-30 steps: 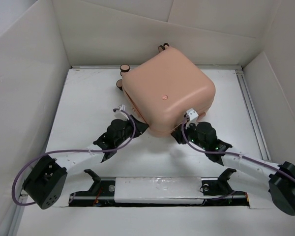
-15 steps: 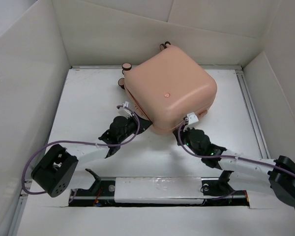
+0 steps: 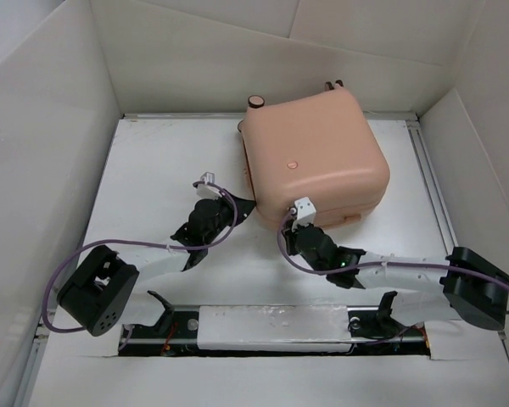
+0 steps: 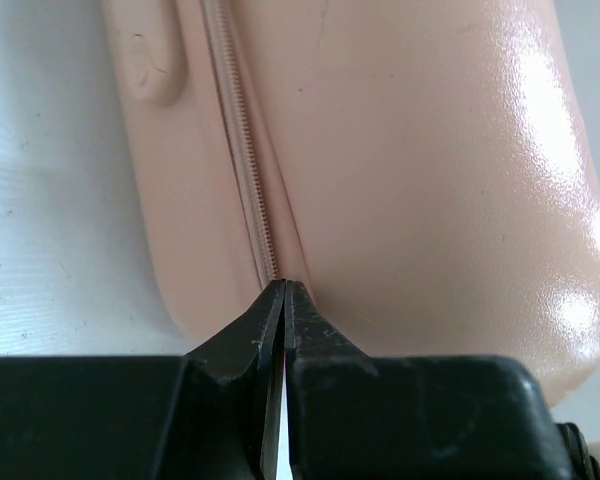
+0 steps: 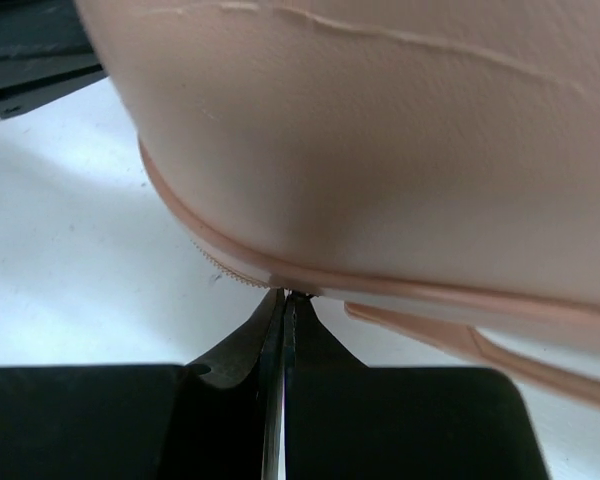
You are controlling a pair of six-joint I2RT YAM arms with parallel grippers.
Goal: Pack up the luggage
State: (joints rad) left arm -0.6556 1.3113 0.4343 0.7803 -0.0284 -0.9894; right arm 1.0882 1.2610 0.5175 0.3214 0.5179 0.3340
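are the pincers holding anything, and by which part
Cannot be told. The left pincer and right pincer are both shut, tips at the zipper seam of the luggage, but whether anything is pinched between them doesn't show.

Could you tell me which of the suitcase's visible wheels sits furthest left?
The partly hidden wheel on the luggage's left side, just nearer than the one at the far-left corner; the other two wheels peek over its far edge, further right.

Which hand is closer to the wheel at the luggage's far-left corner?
Left. The left hand is shut at the luggage seam's near-left corner, on the same side as the wheel; the right hand is shut at the near edge, further right.
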